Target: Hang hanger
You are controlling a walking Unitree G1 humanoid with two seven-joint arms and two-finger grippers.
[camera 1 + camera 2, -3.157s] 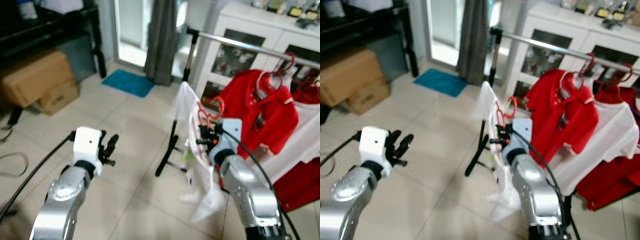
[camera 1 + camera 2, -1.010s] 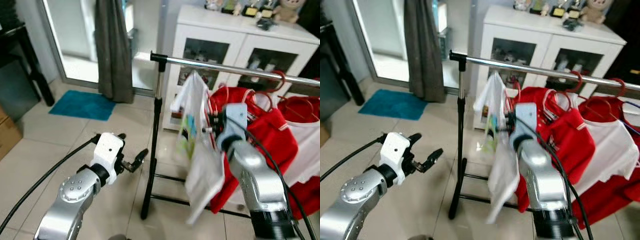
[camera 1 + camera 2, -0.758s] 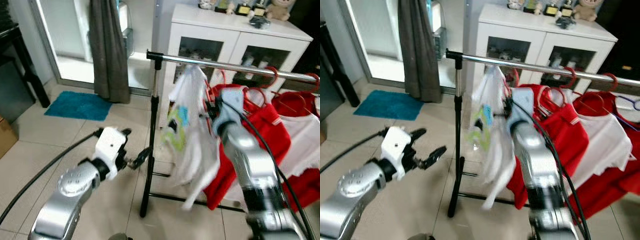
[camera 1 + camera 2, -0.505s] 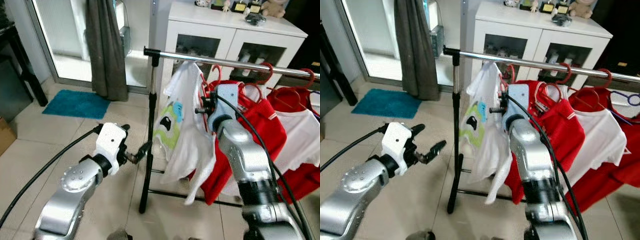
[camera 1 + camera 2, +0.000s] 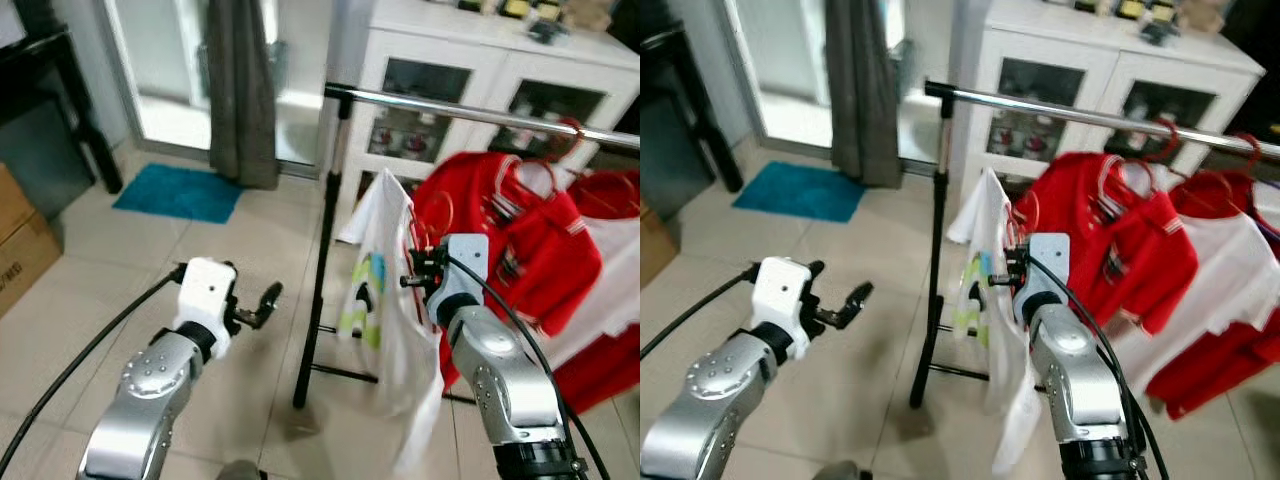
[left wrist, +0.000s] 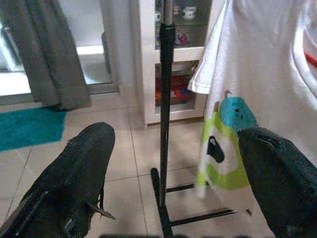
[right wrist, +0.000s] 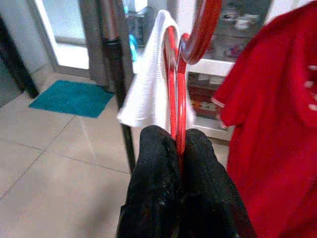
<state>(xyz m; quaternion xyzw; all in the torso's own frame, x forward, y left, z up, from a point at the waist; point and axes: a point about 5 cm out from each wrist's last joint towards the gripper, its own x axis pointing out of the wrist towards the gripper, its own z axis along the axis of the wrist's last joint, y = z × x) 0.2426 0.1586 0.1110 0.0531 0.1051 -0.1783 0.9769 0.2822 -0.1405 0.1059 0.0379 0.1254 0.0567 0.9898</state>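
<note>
My right gripper is pinching the red plastic hanger between both black fingers, holding up the white T-shirt with a green and blue print below the rail. My left gripper is hovering over the pale tiled floor with its fingers spread apart, gripping nothing. Beyond, the chrome clothes rail on a black stand is carrying red garments on red hangers. Farther back, a white glass-door cabinet, a grey curtain and a teal floor mat are standing
</note>
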